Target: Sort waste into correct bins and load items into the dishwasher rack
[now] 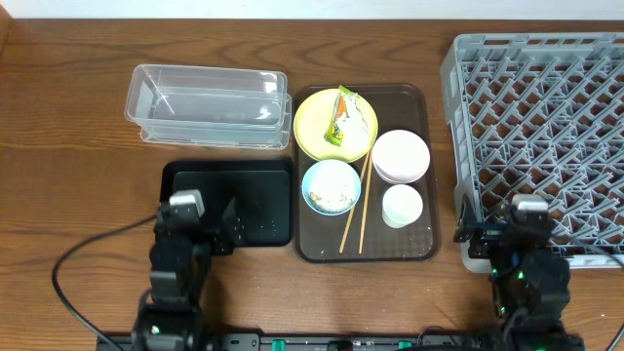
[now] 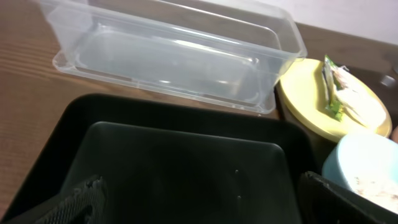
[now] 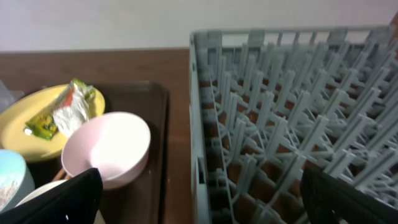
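Observation:
A brown serving tray [image 1: 423,102] holds a yellow plate [image 1: 314,122] with a green-and-orange wrapper [image 1: 341,117] on it, a light-blue bowl [image 1: 331,185] with beige crumbs [image 1: 331,199], a pink-white bowl [image 1: 401,156], a small white cup [image 1: 402,206] and wooden chopsticks [image 1: 356,211]. A clear tub [image 1: 209,104] and a black tray [image 1: 234,203] lie to the left, the grey rack [image 1: 541,127] to the right. My left gripper [image 2: 199,202] is open and empty over the black tray [image 2: 180,168]. My right gripper [image 3: 199,199] is open and empty over the rack's left wall [image 3: 200,124].
The wooden table [image 1: 68,146] stretches bare to the far left. A black cable [image 1: 68,258] loops by the left arm's base. The rack reaches the right edge of the overhead view. A pale wall edge runs along the table's back.

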Controlling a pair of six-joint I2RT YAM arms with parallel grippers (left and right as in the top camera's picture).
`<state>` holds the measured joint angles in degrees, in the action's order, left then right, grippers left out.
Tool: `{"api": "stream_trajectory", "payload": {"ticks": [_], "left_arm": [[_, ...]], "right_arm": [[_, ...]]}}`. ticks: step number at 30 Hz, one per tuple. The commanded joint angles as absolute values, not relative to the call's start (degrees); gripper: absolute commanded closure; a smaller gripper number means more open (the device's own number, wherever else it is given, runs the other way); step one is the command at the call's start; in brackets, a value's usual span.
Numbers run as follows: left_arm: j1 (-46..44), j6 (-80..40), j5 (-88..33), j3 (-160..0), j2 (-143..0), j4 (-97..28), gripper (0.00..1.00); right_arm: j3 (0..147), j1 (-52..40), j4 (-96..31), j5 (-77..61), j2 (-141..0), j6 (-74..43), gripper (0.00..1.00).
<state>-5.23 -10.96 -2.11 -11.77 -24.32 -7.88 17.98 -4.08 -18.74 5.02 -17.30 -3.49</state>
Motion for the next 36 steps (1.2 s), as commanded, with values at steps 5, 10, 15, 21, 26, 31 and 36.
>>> {"api": "stream_trajectory", "payload": {"ticks": [5, 10, 15, 21, 26, 31, 36], "left_arm": [[-4.9, -11.7, -5.6, -32.0, -41.7, -24.2, 0.01], [-4.9, -11.7, -11.0, -46.7, -53.7, -40.9, 0.01], [-4.9, -11.7, -10.9, -54.2, -61.0, -51.6, 0.01], [-4.9, -11.7, -11.0, -54.1, -65.0, -51.6, 0.01], [-4.9, -11.7, -13.2, -54.1, -66.2, -48.8, 0.01], [-5.0, -10.6, -16.4, -55.8, -67.2, -44.9, 0.0], [-6.8, -9.0, -15.8, -64.4, -73.3, -44.8, 0.01]], "right_arm": [[32.1, -4.4, -30.8, 5.7, -31.2, -4.2, 0.01], [41.1, -4.4, -40.6, 5.0, -40.7, -4.2, 0.01], [47.0, -4.4, -45.1, 4.4, -47.3, -4.2, 0.01], [47.9, -4.4, -44.8, 2.1, -49.0, -4.3, 0.01], [47.9, -4.4, -44.4, 1.0, -48.8, -4.2, 0.01], [47.9, -4.4, -44.4, 1.0, -48.8, -4.2, 0.01], [47.9, -4.4, -44.4, 1.0, -48.8, -4.2, 0.01]]}}
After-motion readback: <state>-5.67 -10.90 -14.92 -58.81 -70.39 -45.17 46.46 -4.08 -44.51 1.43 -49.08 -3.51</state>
